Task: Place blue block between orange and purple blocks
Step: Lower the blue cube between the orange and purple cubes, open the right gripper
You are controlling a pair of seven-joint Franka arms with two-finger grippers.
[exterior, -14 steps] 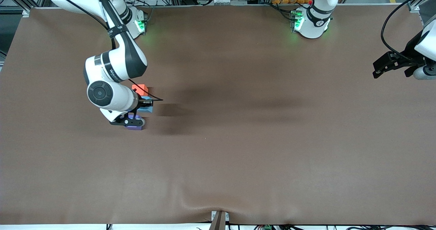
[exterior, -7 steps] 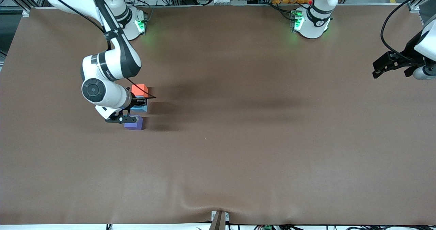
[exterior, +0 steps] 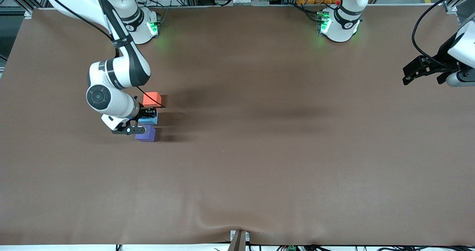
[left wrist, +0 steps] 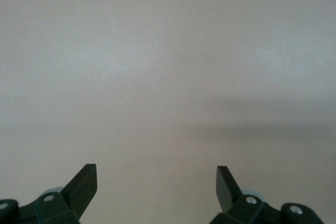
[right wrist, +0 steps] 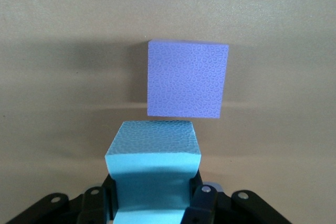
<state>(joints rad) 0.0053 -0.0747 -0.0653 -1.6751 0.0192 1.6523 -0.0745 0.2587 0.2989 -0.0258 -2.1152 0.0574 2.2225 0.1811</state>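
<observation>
Here, the right gripper clamped the blue block between the orange block and purple block.
Next move: releasing it. The left gripper waited open, well apart.

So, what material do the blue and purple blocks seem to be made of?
Both look like foam with a matte finish. The blue block, held in the right end effector, and the purple block show a fine pebbled, cell-like surface with no shine. It could also be a soft textured plastic.
</observation>
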